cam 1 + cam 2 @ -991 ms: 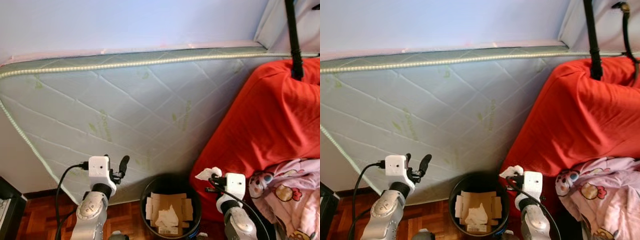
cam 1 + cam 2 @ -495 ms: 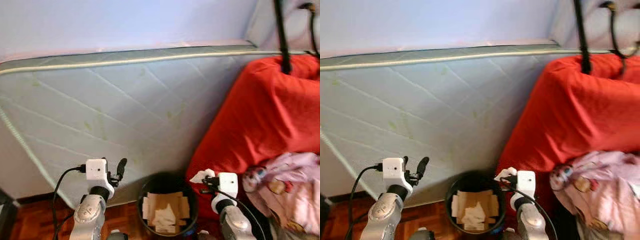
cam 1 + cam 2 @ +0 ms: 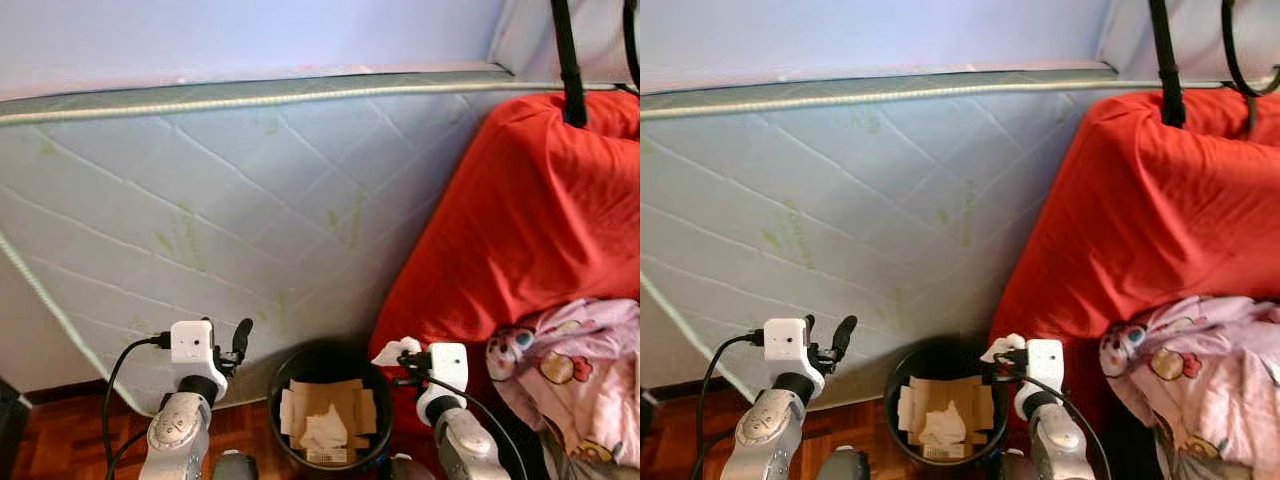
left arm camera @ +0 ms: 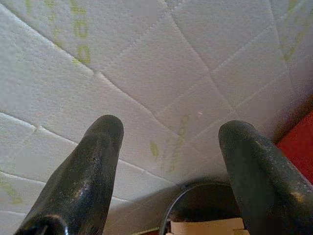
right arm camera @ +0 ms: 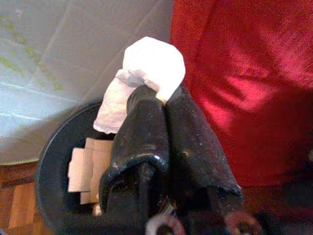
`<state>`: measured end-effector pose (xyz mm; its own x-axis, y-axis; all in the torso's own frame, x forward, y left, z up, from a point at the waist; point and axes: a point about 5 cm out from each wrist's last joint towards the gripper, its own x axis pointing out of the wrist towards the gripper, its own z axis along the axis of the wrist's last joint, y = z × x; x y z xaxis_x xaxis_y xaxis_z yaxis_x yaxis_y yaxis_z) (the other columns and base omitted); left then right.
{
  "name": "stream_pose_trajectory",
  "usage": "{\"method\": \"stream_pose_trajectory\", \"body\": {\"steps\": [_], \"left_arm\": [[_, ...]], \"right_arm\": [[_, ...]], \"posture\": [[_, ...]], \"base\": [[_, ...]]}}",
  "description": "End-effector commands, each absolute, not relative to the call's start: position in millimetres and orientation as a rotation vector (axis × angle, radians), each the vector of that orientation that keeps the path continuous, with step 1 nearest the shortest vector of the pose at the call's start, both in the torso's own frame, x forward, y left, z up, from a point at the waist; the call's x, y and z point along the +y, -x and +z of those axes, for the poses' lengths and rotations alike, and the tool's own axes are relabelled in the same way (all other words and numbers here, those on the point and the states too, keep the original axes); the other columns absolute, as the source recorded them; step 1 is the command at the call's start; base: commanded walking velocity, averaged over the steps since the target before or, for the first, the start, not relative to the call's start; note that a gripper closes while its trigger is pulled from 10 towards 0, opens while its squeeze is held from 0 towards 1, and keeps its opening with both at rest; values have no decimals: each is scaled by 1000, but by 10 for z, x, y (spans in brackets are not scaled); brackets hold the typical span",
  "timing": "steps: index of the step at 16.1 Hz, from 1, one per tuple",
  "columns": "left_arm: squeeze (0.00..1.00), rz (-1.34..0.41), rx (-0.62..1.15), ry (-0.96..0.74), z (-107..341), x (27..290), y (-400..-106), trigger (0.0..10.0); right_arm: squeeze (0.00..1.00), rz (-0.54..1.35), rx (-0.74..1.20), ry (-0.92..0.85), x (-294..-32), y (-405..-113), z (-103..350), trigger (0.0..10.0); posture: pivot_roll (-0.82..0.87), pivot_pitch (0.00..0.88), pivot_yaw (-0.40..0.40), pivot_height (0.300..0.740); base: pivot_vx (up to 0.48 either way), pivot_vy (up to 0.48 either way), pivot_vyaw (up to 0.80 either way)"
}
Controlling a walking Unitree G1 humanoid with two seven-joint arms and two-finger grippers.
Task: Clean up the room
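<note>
A black round trash bin [image 3: 290, 366] stands on the floor against the mattress, holding flattened cardboard and crumpled paper. My right gripper [image 3: 403, 352] hovers at the bin's right rim, shut on a crumpled white tissue [image 5: 146, 73], which sticks out past the black fingers [image 5: 161, 132] over the bin's edge. My left gripper [image 3: 227, 337] is raised left of the bin, open, with nothing between its fingers [image 4: 93, 161]; it faces the quilted mattress.
A pale quilted mattress [image 3: 220, 200] leans against the wall behind the bin. A red bean bag or cushion [image 3: 520, 220] sits right of the bin, with a pink patterned cloth [image 3: 575, 350] on it. Wooden parquet floor [image 3: 70, 440] lies at bottom left.
The camera shifted, so the scene slid slightly. My right gripper, still holding the tissue, has drifted a little left toward the bin's rim. The left gripper stays open.
</note>
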<state>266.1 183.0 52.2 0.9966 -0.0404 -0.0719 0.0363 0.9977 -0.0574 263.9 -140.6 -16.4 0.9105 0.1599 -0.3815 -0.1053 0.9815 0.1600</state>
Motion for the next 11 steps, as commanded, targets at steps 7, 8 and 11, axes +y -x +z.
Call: {"method": "stream_pose_trajectory", "body": {"steps": [7, 8, 11], "left_arm": [[0, -31, 78, 66, 556, 1863, -2654, 10000], [0, -35, 78, 63, 565, 1865, -2649, 10000], [0, -45, 69, 53, 608, 1891, -2692, 10000]], "right_arm": [[0, 368, 524, -89, -1137, -2629, -240, 10000], [0, 378, 541, -55, -1116, -2630, -253, 10000], [0, 320, 536, -93, -1096, -2731, -195, 10000]], "posture": [[67, 13, -53, 628], [77, 23, -56, 628], [96, 44, -64, 628]], "base": [[0, 0, 0], [0, 0, 0], [0, 0, 0]]}}
